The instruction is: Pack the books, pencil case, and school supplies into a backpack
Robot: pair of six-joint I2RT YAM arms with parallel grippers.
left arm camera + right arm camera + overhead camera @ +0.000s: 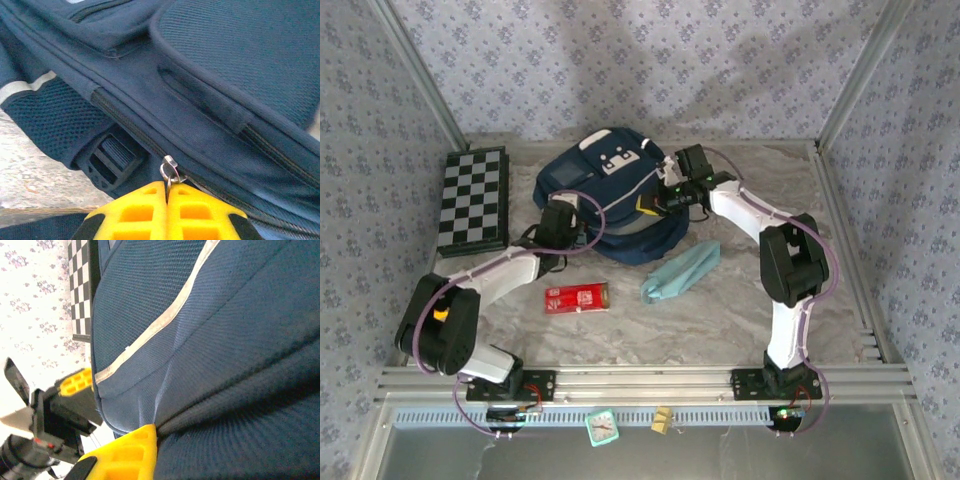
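Observation:
The navy backpack [610, 190] lies at the back middle of the table, its white patches facing up. My left gripper [563, 222] is at its front-left edge; in the left wrist view the yellow jaws [166, 186] are shut on the metal zipper pull [171, 172] of the backpack [210, 90]. My right gripper [668, 197] is at the bag's right side, pinching a fold of backpack fabric [210, 340]; one yellow finger [135, 450] shows and the other is hidden behind the cloth. The teal pencil case [682, 271] and the red box [576, 297] lie in front of the bag. The books are out of view.
A black-and-white chequered board [472, 200] lies at the back left. A black strap buckle [110, 157] sits beside the zipper. A small teal clock [602, 427] and a small tan object [662, 419] rest beyond the front rail. Metal frame posts border the table.

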